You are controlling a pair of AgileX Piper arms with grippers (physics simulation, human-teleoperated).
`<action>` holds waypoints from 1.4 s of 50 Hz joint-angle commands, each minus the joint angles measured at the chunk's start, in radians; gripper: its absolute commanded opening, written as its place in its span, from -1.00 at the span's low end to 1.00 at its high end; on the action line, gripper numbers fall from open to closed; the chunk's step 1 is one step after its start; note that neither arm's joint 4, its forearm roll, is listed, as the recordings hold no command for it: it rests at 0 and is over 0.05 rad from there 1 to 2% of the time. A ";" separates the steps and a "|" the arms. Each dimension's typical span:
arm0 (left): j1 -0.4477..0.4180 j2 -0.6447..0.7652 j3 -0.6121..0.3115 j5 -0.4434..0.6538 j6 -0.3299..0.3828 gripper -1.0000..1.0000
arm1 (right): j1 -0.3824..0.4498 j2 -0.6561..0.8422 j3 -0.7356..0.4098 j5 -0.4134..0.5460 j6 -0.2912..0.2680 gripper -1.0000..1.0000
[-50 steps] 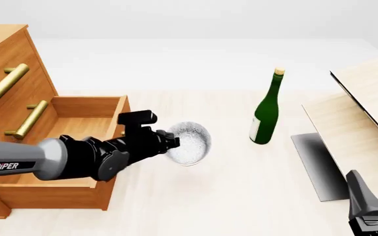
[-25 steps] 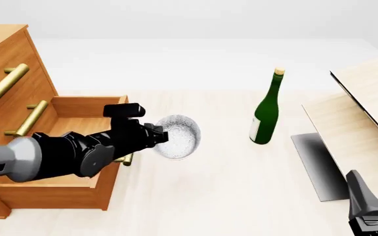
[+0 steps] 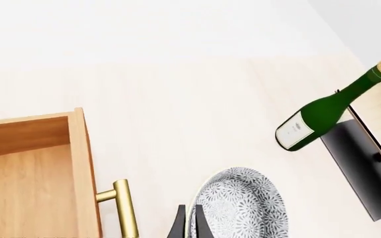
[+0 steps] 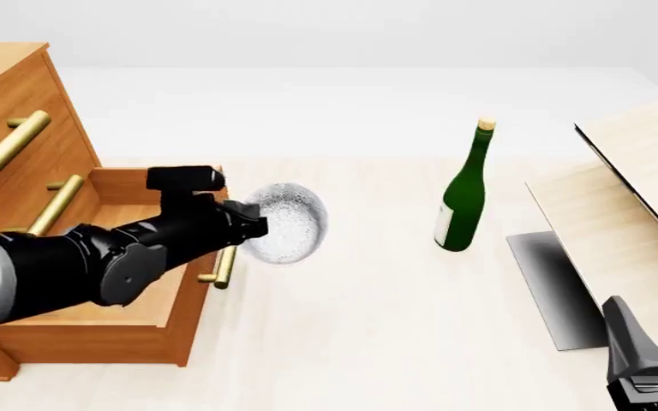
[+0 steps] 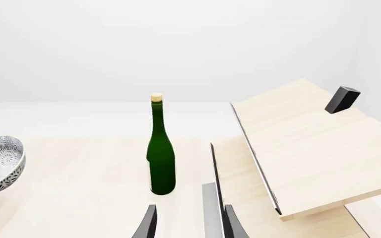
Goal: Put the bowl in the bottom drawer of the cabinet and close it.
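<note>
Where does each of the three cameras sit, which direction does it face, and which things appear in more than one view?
Front view: fixed above and behind the arms, facing forward and down; shows the left tool holding the bowl beside the open bottom drawer, and the right tool.
Left wrist view: behind the left tool, facing bowl, drawer and table.
Right wrist view: behind the right tool, facing the green bottle.
Shared: bowl and bottle appear in all three.

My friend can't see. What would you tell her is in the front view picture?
A black robot arm's left gripper holds a small white speckled bowl in the air beside the open bottom drawer of an orange-brown wooden cabinet. A tall green glass bottle stands further right, near pale wooden boards.
</note>
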State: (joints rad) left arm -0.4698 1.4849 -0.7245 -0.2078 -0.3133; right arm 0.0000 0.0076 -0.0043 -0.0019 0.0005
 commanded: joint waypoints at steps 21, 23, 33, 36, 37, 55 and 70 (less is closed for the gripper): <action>0.058 -0.174 0.046 0.050 0.041 -1.00 | 0.000 0.000 0.000 0.000 0.000 1.00; 0.062 -0.187 0.051 0.053 0.045 -1.00 | 0.000 0.000 0.000 0.000 0.000 1.00; 0.072 -0.248 0.071 0.073 0.051 -1.00 | 0.000 0.000 0.000 0.000 0.000 1.00; 0.078 -0.262 0.075 0.080 0.049 -1.00 | 0.000 0.000 0.000 0.000 0.000 1.00; 0.079 -0.265 0.076 0.082 0.049 -1.00 | 0.000 0.000 0.000 0.000 0.000 1.00; 0.136 -0.352 0.101 0.121 0.052 -1.00 | 0.000 0.000 0.000 0.000 0.000 1.00; 0.179 -0.408 0.119 0.145 0.065 -1.00 | 0.000 0.000 0.000 0.000 0.000 1.00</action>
State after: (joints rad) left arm -0.3180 1.1148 -0.6124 -0.0758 -0.2579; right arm 0.0000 0.0075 -0.0043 -0.0019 0.0005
